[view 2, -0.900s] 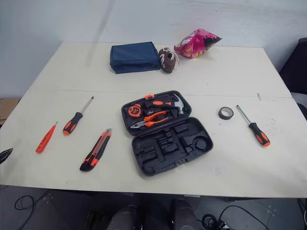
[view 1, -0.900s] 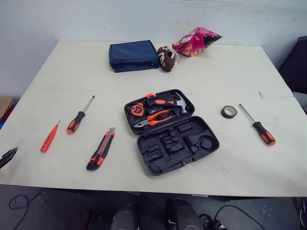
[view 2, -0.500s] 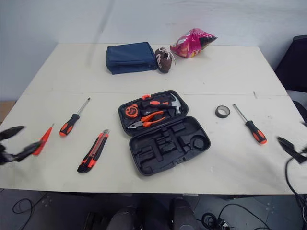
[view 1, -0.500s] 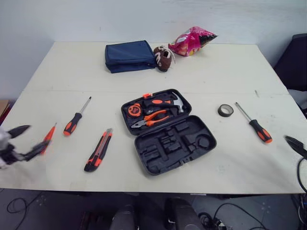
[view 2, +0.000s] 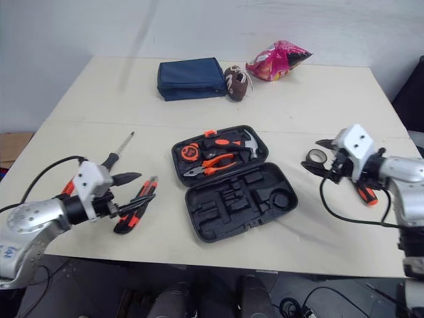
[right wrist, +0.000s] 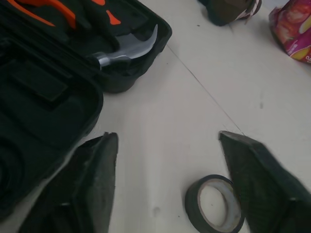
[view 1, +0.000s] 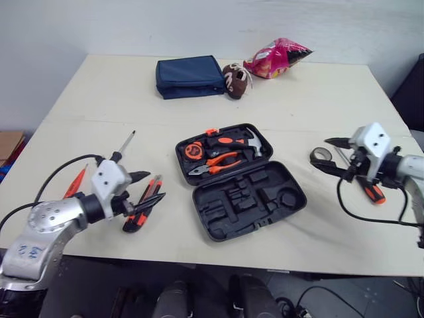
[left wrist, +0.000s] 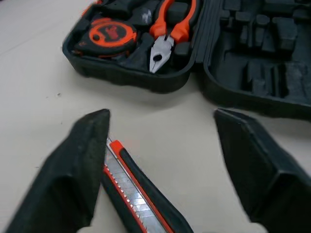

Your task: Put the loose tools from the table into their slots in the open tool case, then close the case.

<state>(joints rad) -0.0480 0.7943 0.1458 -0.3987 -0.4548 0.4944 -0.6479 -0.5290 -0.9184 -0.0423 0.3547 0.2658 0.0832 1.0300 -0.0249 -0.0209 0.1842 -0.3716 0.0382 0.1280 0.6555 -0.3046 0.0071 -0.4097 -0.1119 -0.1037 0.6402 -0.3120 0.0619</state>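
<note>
No readable text, brand or number anywhere. Pink snack bag (view 1: pixel 277 56), upper centre-right of frame: print too small to make out. Tape measure (left wrist: pixel 109 33) in tool case (left wrist: pixel 121 77): dark marking on orange face, illegible.

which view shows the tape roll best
The right wrist view: the tape roll lies close up and nearly whole, beside one finger of the open right end effector. Both eye views show it only small, by that end effector's fingers.
</note>
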